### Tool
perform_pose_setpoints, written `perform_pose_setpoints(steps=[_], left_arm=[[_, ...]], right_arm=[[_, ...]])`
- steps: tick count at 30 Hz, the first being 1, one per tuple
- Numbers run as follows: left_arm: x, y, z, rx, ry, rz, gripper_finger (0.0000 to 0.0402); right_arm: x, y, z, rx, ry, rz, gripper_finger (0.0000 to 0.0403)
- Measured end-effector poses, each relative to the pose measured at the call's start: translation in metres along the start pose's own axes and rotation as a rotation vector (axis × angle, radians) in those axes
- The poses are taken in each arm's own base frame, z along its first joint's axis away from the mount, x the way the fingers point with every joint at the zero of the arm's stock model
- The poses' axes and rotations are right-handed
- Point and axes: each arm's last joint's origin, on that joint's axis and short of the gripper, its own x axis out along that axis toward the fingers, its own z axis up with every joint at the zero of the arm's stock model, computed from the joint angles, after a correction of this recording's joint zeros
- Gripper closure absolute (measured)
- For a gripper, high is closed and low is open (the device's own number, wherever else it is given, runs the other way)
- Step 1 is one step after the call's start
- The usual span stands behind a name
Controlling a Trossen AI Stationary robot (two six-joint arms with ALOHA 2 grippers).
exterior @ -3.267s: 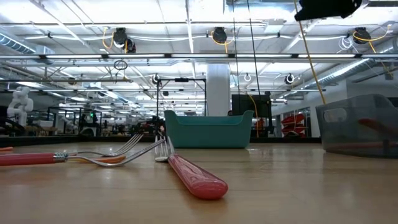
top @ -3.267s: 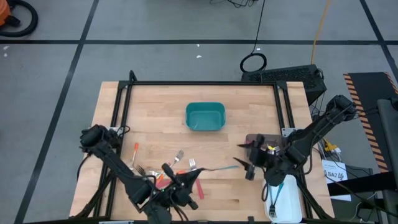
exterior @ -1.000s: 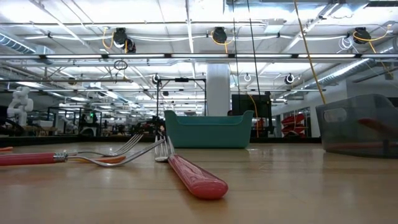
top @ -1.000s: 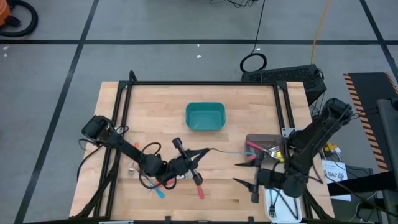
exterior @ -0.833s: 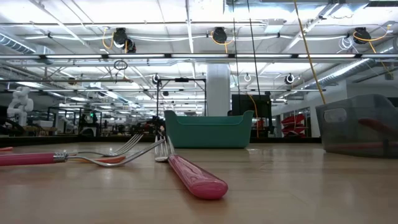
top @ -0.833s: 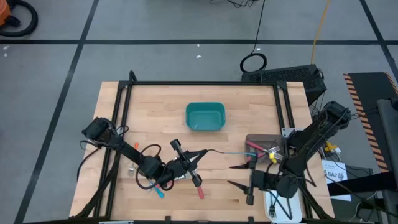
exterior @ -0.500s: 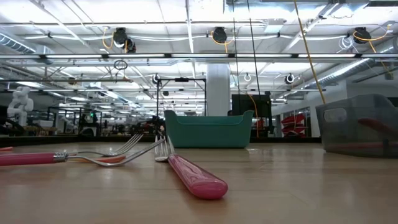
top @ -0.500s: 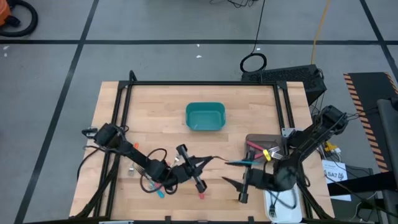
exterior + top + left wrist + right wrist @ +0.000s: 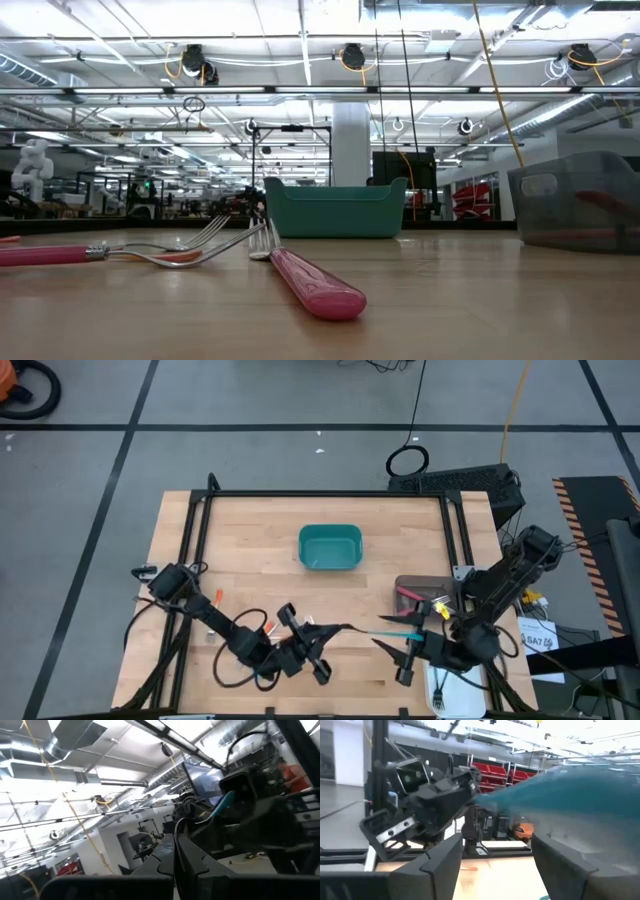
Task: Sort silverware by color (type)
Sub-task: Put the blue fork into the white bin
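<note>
Overhead first: the left gripper [image 9: 332,630] hangs above the desk's near edge, clamped shut on the metal end of a teal fork [image 9: 400,623], whose handle points at the right gripper [image 9: 395,658]. That one stands wide with nothing gripped, its fingers on either side of the handle. It looks like a handover. If the left lets go before the right has closed, the fork falls back onto the desk. A grab far out on the slim handle could also swing it loose. One teal bin [image 9: 330,547] sits toward the far edge, and one grey bin [image 9: 420,592] at the right edge holds two red-handled pieces. One orange fork [image 9: 215,598] lies near the left edge, and a red piece [image 9: 267,626] shows beside the left arm. Anything beneath that arm is hidden.

At desk level I count two red handles [image 9: 312,284] [image 9: 45,254] and one orange [image 9: 180,256], with the two bins behind.

From the left wrist, the closed fingers [image 9: 165,865] pinch a thin stem.

From the right wrist, the spread fingers [image 9: 442,857] flank the blurred teal handle [image 9: 570,790].
</note>
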Motion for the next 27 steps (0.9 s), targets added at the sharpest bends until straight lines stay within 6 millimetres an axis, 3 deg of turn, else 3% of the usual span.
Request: perform_pose_setpoints(steps=[12, 20, 27], left_arm=[[-0.003, -0.002, 0.003, -0.017, -0.01, -0.013, 0.0402], [0.006, 0.0, 0.024, 0.067, -0.046, 0.026, 0.0401], [0.004, -0.005, 0.036, 0.149, -0.095, 0.013, 0.0401]], right_arm=[[-0.033, -0.003, 0.025, -0.026, -0.042, 0.109, 0.0172], [-0.034, -0.006, 0.028, -0.031, -0.055, 0.119, 0.0172], [-0.031, -0.009, 0.038, 0.051, -0.192, 0.218, 0.0172]])
